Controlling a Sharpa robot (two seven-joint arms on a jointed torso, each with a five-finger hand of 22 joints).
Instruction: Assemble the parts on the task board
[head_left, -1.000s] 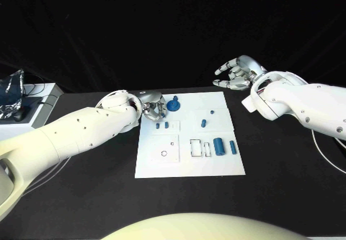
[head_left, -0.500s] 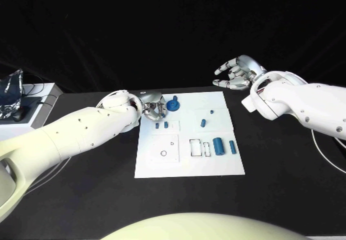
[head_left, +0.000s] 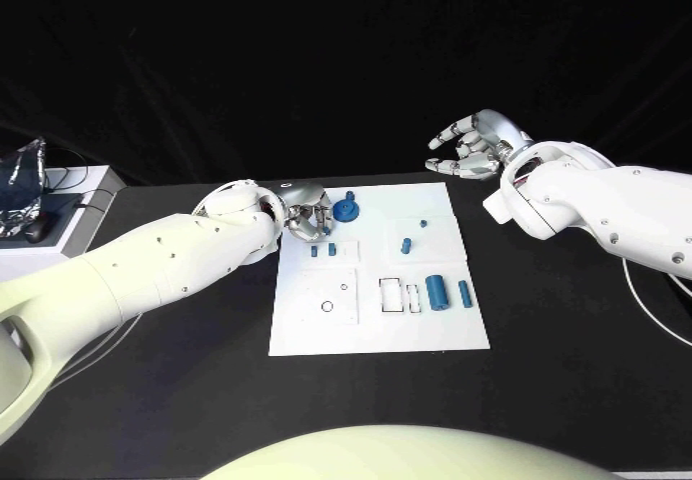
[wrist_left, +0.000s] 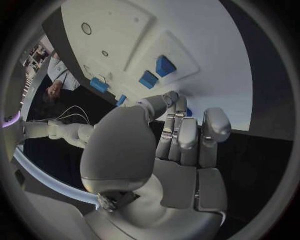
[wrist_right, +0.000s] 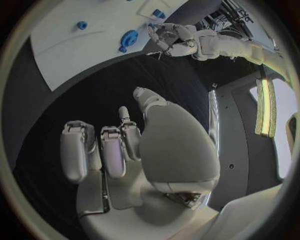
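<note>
The white task board (head_left: 378, 330) lies mid-tabletop (head_left: 577, 360), small blue parts (head_left: 437, 293) scattered on it. The left hand (head_left: 306, 215) hovers at its far-left corner, fingers curled in, holding a small blue part. The right hand (head_left: 473, 145) hangs beyond, fingers spread.

One white task board (head_left: 378, 335) lies on the tabletop (head_left: 577, 340). It carries seven blue parts: one large round piece (head_left: 346, 209) at 12 o'clock, two small blocks (head_left: 323, 250) toward 10 o'clock, one tiny peg (head_left: 424, 222) and one short pin (head_left: 407, 244) toward 1 o'clock, and two upright cylinders (head_left: 437, 293) at 3 o'clock.
</note>
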